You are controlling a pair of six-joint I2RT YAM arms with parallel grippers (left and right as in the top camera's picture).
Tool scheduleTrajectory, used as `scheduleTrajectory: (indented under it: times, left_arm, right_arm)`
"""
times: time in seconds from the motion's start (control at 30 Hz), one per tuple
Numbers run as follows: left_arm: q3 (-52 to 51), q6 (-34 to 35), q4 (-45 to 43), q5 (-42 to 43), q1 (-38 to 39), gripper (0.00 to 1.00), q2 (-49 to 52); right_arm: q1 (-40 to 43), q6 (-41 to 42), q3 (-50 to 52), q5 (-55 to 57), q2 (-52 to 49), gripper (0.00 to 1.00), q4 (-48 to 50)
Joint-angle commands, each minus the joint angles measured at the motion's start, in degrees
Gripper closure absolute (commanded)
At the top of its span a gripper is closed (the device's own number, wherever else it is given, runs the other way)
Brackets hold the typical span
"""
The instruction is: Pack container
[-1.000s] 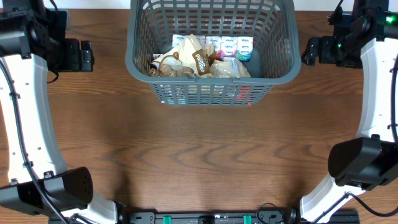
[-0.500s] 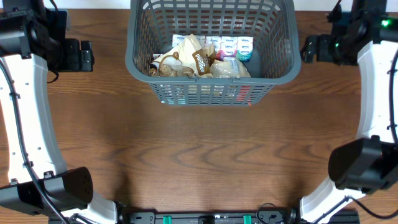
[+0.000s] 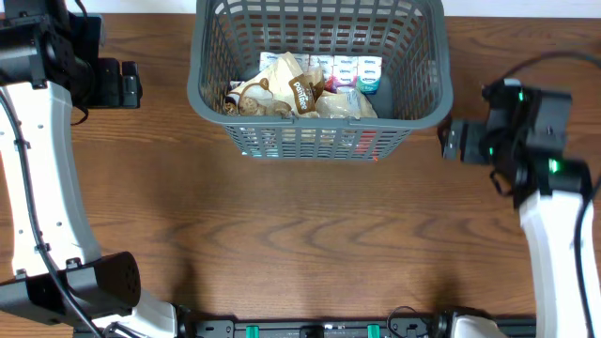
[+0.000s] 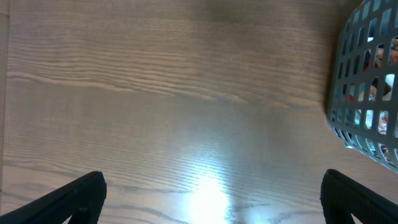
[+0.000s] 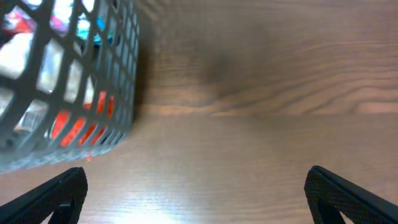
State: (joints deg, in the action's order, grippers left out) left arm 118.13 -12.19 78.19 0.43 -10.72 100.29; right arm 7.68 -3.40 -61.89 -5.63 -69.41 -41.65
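The container (image 3: 319, 123) is a large dark grey lattice basket at the table's far middle. It holds several snack packs: a cream and brown bag (image 3: 302, 90) and small white cartons (image 3: 347, 68). My left gripper (image 3: 134, 83) is open and empty, left of the basket and apart from it. In the left wrist view its fingers (image 4: 214, 200) are wide apart over bare wood, with the basket (image 4: 367, 93) at the right edge. My right gripper (image 3: 447, 142) is open and empty by the basket's front right corner. In the right wrist view its fingers (image 5: 199, 199) are wide apart, with the basket (image 5: 81, 106) at the left.
The brown wooden table (image 3: 300, 235) stretches in front of the basket. White arm links (image 3: 42, 188) run down the left side, and the right arm (image 3: 559, 244) runs down the right. A black rail (image 3: 310, 330) lines the front edge.
My right arm has swung from beside the basket's far right side toward the front and a little left, now near the front right corner. The left arm has not moved.
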Motion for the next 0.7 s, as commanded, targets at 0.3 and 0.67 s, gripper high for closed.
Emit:
scheduleTrajectory:
  times: [0.3,0.67]
  left_arm:
    - [0.83,0.31,0.22,-0.26,-0.24,0.01,-1.07]
    - [0.83,0.31,0.22,-0.26,-0.24,0.01,-1.07]
  right_arm:
    - [-0.52,3.91,20.72,-0.87,19.26,0.01,8.11]
    - [-3.61,8.28,40.76,-2.75,37.44,0.01,31.91]
